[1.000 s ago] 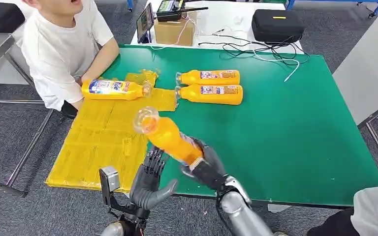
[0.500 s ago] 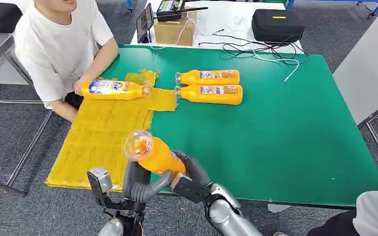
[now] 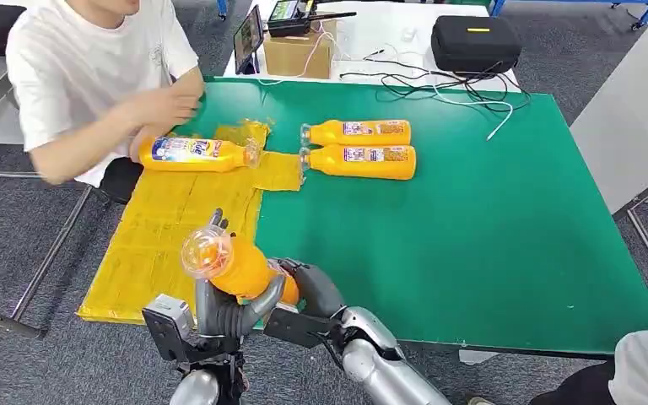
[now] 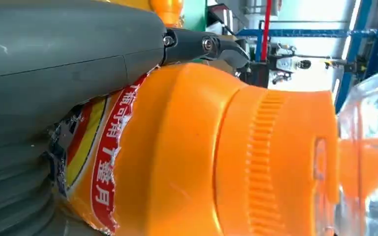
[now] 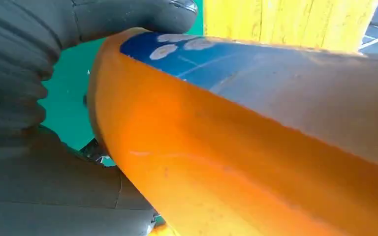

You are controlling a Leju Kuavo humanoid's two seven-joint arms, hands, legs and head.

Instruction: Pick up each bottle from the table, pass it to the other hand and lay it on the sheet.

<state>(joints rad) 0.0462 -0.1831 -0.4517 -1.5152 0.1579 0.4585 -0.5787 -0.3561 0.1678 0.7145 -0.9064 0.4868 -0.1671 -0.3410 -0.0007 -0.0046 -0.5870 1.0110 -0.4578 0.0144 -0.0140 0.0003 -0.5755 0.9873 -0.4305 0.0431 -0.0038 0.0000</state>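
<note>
Near half of the sheet [image 3: 164, 245]: bare yellow, open for me to reach over.
Far end of the sheet: one bottle [image 3: 196, 153] lies across it, and a person's arm [image 3: 105, 135] hangs just above that end.
Middle of the table [image 3: 506, 236]: two bottles [image 3: 363, 148] lie side by side, touching the sheet's far corner.
Right side of the table: bare green, open.
Far edge: cables [image 3: 447, 89] trail onto the green.

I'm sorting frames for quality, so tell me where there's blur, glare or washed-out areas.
Head view: the person's forearm is motion-blurred; the table and lying bottles are sharp. Left wrist view: the background behind the held bottle is blown out white. Right wrist view: the bottle's surface is soft, too close to focus.
</note>
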